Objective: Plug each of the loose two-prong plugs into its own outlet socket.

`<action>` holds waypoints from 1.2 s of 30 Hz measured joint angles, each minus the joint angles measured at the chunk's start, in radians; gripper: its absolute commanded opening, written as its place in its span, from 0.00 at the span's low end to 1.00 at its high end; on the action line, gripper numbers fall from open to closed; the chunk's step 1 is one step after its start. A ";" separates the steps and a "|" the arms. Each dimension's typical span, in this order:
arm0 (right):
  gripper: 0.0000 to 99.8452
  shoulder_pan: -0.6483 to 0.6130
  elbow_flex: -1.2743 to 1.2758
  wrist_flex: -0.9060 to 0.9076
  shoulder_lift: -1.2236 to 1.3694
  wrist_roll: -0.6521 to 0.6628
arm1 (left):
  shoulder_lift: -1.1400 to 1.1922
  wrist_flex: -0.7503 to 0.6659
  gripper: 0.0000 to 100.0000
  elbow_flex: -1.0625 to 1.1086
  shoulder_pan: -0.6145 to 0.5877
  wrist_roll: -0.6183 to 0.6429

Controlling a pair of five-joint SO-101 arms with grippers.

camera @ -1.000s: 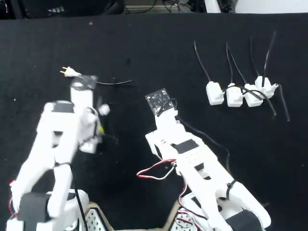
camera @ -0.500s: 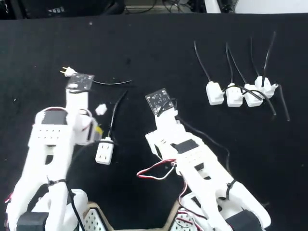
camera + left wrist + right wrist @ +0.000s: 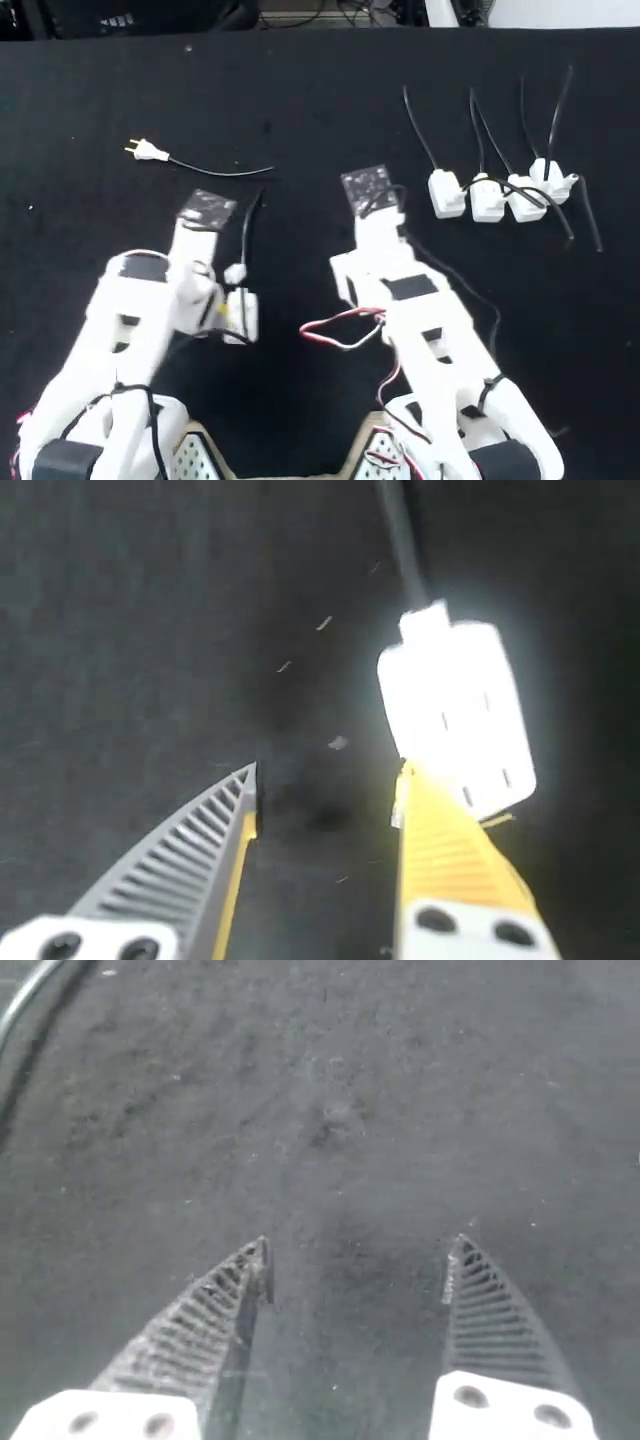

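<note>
While the left gripper [image 3: 325, 775] hangs released, its two fingers spread with bare black counter [image 3: 120, 600] between them, we see a white outlet socket [image 3: 455, 715] lying just outside that gap. The socket sits beside the outer edge of the yellow-faced finger [image 3: 445, 850], and we cannot tell whether the two touch. It lies face up with its slots showing, and a black cord [image 3: 400, 540] leaves its far end.

From the high view we find this same outlet socket [image 3: 242, 312] in the lower left of the frame, close against the left arm [image 3: 130, 310]. Its cord [image 3: 248, 225] runs toward the middle of the frame.

We see the right gripper [image 3: 360, 1250] released too, its ribbed fingers wide apart over plain counter and grasping nothing. The right arm [image 3: 420, 310] reaches up through the lower middle of the high view.

Farther out, in the upper left of the high view, a loose two-prong plug [image 3: 148, 151] lies flat, well apart from both arms. Its thin black lead [image 3: 225, 173] trails to the right.

In the upper right, four more white sockets [image 3: 487, 198] sit side by side in a row. Black cords [image 3: 420, 125] run from them toward the top of the frame.
</note>
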 measured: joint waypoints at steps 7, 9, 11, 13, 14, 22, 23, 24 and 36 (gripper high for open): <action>0.25 0.006 0.000 0.000 0.000 0.000 | 0.008 -0.115 0.22 0.051 0.273 0.253; 0.25 0.003 0.000 0.000 0.000 0.000 | 0.008 -0.123 0.22 0.052 0.327 0.259; 0.25 0.005 0.000 0.000 0.000 0.000 | 0.008 -0.110 0.22 0.057 0.336 0.249; 0.25 0.003 0.000 0.000 0.000 0.000 | 0.008 -0.063 0.22 0.054 0.330 0.216; 0.25 0.003 0.000 0.002 0.000 -0.008 | 0.008 -0.031 0.22 0.040 0.324 0.189; 0.25 0.003 0.000 0.009 0.000 -0.104 | 0.017 0.051 0.22 -0.230 0.144 0.110; 0.25 0.003 0.000 0.009 0.000 -0.107 | 0.025 0.011 0.22 -0.230 0.149 0.137; 0.25 0.003 0.000 0.009 0.000 -0.107 | 0.038 -0.038 0.22 -0.226 0.153 0.166; 0.25 0.003 0.000 0.009 0.000 -0.107 | 0.462 -0.339 0.22 -0.327 0.201 0.443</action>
